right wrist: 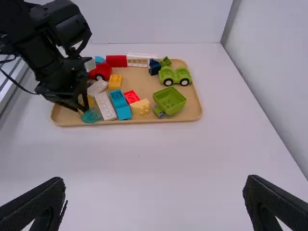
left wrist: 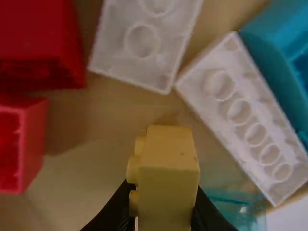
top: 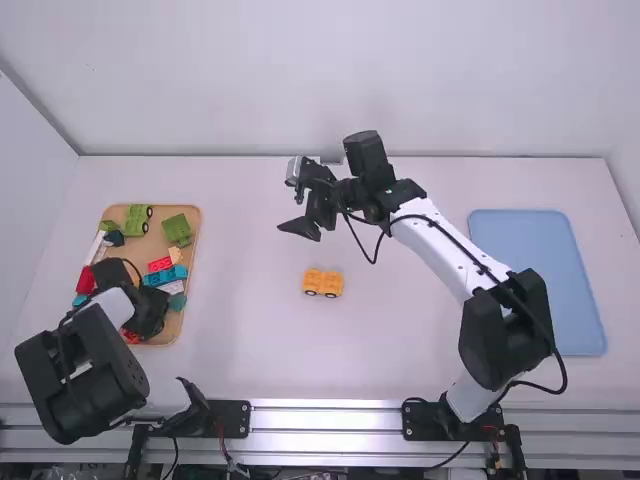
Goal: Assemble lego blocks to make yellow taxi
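Where left end effector (top: 150,312) grips, yellow block (left wrist: 167,185), partly cropped

tray (right wrist: 138,81): wood-look, smooth, matt
table (top: 245,355): smooth, matt, white
blue panel (top: 540,285): plastic-looking, smooth, low sheen
yellow wheeled block (top: 323,280): plastic, studded top
yellow block (left wrist: 167,187): plastic, smooth sides, round studs
white brick (left wrist: 240,115): opaque plastic, studded
red block (left wrist: 36,41): opaque plastic, smooth sides
teal block (right wrist: 91,116): see-through plastic
green box (right wrist: 169,100): opaque plastic, smooth
arm links (top: 438,242): hard white shell, smooth
arm joints (top: 512,325): black, mostly matt
rail (top: 330,420): bare metal, silvery, shiny streaks
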{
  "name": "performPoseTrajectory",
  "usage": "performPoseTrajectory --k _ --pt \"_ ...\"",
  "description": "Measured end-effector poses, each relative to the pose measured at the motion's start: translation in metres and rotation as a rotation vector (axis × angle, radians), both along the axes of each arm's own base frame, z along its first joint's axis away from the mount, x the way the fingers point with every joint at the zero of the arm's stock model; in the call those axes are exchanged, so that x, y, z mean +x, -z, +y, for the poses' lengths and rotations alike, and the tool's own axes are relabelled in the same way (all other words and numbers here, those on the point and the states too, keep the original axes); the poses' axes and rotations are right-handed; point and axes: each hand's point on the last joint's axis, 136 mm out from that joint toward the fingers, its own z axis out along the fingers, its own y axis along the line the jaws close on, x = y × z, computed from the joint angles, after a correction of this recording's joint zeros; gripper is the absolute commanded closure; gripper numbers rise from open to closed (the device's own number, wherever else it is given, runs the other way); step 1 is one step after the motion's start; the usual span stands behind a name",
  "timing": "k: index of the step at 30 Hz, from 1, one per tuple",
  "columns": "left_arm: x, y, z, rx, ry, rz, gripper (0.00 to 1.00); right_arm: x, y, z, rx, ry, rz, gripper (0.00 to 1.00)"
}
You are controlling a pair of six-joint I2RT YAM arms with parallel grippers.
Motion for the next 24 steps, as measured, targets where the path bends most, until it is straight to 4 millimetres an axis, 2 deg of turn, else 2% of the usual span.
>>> performPoseTrajectory --k 1,5,8,12,13,14,15,16,18,19,23,24 --pt "0.002 -0.001 -0.001 -0.002 0.012 -0.010 0.98 0.001 0.000 -0.001 0.000 0.002 -0.001 0.01" --pt "0.002 -0.003 -0.006 -0.022 0.032 -0.019 0.98 0.007 0.000 -0.008 0.000 0.026 0.009 0.01" --pt "0.003 -0.018 -0.008 -0.008 0.038 -0.050 0.97 0.014 0.000 -0.015 0.002 0.051 0.019 0.01" --pt "0.015 -0.065 -0.004 0.078 0.081 -0.175 0.94 0.023 0.000 -0.025 0.007 0.091 0.047 0.02" --pt "0.022 -0.084 -0.003 0.118 0.116 -0.236 0.94 0.025 0.000 -0.028 0.008 0.101 0.056 0.01" --pt "0.034 -0.111 -0.004 0.180 0.180 -0.329 0.93 0.027 0.000 -0.031 0.011 0.114 0.068 0.01" --pt "0.040 -0.123 -0.006 0.208 0.215 -0.372 0.93 0.029 -0.001 -0.032 0.013 0.122 0.075 0.01" --pt "0.049 -0.146 -0.012 0.258 0.288 -0.452 0.92 0.031 -0.001 -0.035 0.018 0.135 0.086 0.01" --pt "0.059 -0.172 -0.027 0.314 0.396 -0.546 0.91 0.035 -0.003 -0.037 0.027 0.154 0.102 0.01" --pt "0.065 -0.188 -0.041 0.349 0.483 -0.609 0.92 0.038 -0.005 -0.040 0.036 0.169 0.113 0.01" --pt "0.075 -0.214 -0.079 0.413 0.689 -0.719 0.94 0.041 -0.008 -0.045 0.061 0.183 0.158 0.01" --pt "0.081 -0.220 -0.097 0.436 0.783 -0.753 0.95 0.040 -0.010 -0.046 0.074 0.180 0.186 0.01"
